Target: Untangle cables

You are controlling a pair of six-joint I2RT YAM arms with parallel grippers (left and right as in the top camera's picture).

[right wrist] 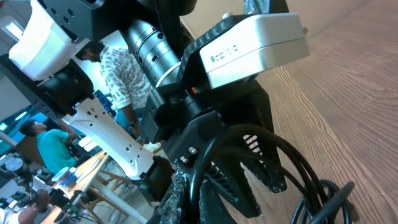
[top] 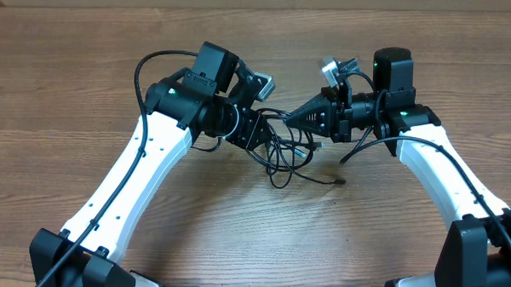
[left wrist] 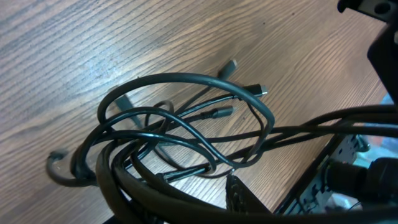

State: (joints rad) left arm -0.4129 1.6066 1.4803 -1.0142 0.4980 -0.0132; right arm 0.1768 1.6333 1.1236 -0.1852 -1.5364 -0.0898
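Cables (top: 282,153) hang in a black knot between the two arms, near the middle of the wooden surface (top: 235,236). The top of the knot is lifted up. The low loops and one loose end hang above the wood.

The job right now, I think, is to pull the knot apart. To do it well, the two hands should move away from each other slowly, with no yank. A hard pull could make the loops go tight. It is better to hold one strand in each hand and let the other loops slide off. The little plugs (left wrist: 261,90) at the ends could catch in a loop, so watch them.

The right hand (top: 306,118) looks almost shut. From above, its two fingers come to a point, and a strand runs right to that point. So I think it is pinching the cables.

The left hand (top: 258,131) is just beside the knot, and strands come out from it. But its fingers are hidden under the arm, and thick loops block them in its own camera. It is partly open, but I cannot tell if it really holds anything. The two hands are near each other, with only a short bit of cable between them.
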